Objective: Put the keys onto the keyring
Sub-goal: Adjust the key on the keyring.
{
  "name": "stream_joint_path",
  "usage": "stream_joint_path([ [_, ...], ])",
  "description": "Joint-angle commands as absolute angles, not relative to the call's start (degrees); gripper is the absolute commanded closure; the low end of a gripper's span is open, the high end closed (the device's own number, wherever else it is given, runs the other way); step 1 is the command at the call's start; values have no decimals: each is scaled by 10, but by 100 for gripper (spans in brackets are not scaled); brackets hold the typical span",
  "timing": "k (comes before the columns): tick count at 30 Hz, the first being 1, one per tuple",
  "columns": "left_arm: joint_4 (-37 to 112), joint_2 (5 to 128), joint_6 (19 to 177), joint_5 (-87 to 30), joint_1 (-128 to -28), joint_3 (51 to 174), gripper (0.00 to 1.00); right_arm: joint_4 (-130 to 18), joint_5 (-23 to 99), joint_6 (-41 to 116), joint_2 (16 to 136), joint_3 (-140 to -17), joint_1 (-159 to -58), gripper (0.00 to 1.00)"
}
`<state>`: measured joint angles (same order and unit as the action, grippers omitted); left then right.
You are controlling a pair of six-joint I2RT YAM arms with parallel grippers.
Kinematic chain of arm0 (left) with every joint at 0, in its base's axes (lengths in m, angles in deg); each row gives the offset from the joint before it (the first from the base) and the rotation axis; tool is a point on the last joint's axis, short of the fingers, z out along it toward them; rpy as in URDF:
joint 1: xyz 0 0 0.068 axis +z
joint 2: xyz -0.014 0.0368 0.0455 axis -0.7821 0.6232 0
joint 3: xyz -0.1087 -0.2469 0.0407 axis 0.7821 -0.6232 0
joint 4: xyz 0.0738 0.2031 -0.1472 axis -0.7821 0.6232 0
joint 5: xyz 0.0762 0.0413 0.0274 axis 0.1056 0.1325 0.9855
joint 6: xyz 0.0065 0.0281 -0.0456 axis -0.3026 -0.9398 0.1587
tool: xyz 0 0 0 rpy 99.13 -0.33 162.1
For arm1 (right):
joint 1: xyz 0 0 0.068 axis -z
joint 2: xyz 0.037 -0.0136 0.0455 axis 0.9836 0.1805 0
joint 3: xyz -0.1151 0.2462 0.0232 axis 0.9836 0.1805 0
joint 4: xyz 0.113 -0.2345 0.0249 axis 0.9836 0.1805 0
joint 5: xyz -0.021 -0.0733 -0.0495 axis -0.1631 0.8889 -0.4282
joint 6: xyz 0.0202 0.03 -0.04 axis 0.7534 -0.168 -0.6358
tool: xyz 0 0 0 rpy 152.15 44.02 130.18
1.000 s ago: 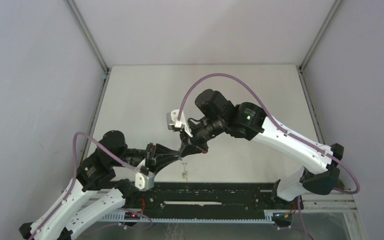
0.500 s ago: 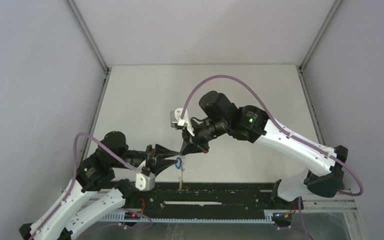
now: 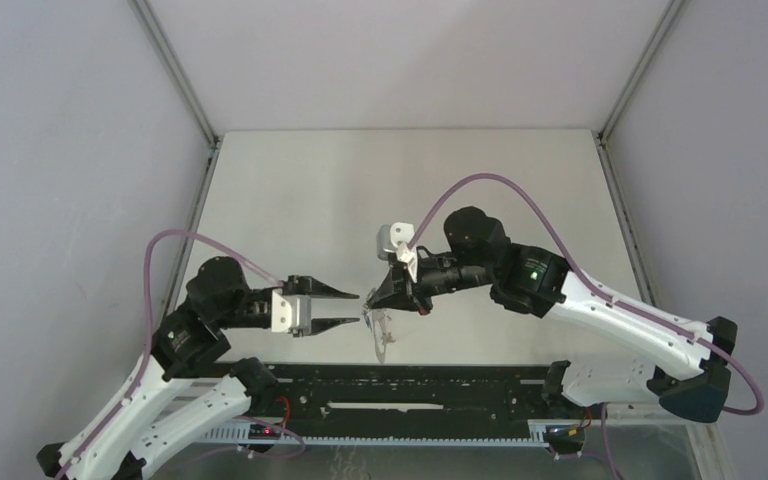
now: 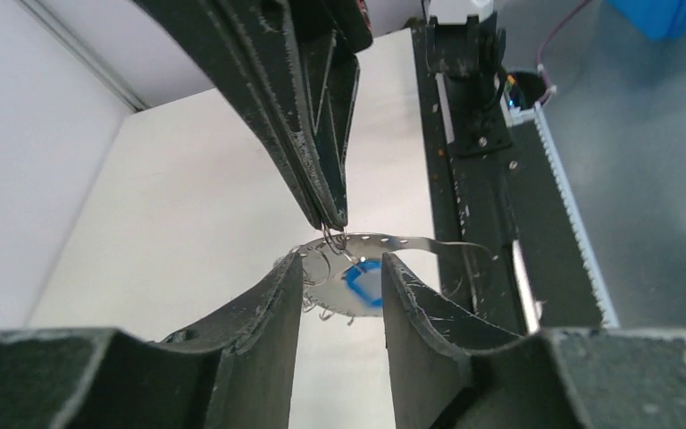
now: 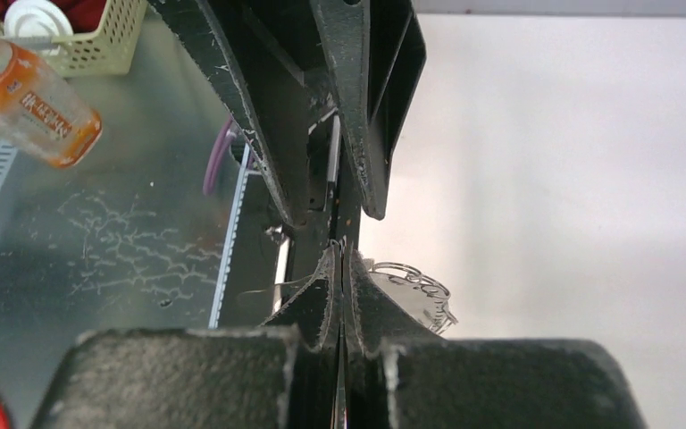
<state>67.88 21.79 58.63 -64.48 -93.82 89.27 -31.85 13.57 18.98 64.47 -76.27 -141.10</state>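
A pale table [image 3: 290, 200] walled in grey carries a black rail [image 3: 410, 385] along its near edge, and just beyond that rail the left gripper [image 3: 358, 308] stands with its jaws parted, gripping nothing. Just off its fingertips the keyring [image 3: 382, 332] hangs above the table with a blue-headed key [image 4: 363, 281] against the hoop, though whether the key is threaded on cannot be told. Farther back, the right gripper [image 3: 368, 297] is pinched tight on one of the keyring's small metal loops, holding it up.
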Motion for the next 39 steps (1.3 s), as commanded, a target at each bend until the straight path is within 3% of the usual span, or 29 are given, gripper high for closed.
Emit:
stream_joint_path([
  [1,614,227,720,-643,-942,919,59,-466,148,224,604,-733,-1416,100],
  [15,626,238,755,-649,-940,927,82,-604,234,245,568,-652,-1453,100],
  [25,609,247,801,-634,-935,927,78,-622,247,242,561,-640,-1465,100],
  [32,611,252,831,-620,-922,928,99,-636,257,243,548,-625,-1468,100],
  [37,623,256,852,-624,-900,934,99,-628,262,242,534,-620,-1468,100],
  [39,613,257,864,-634,-895,933,95,-628,261,242,532,-620,-1466,100],
])
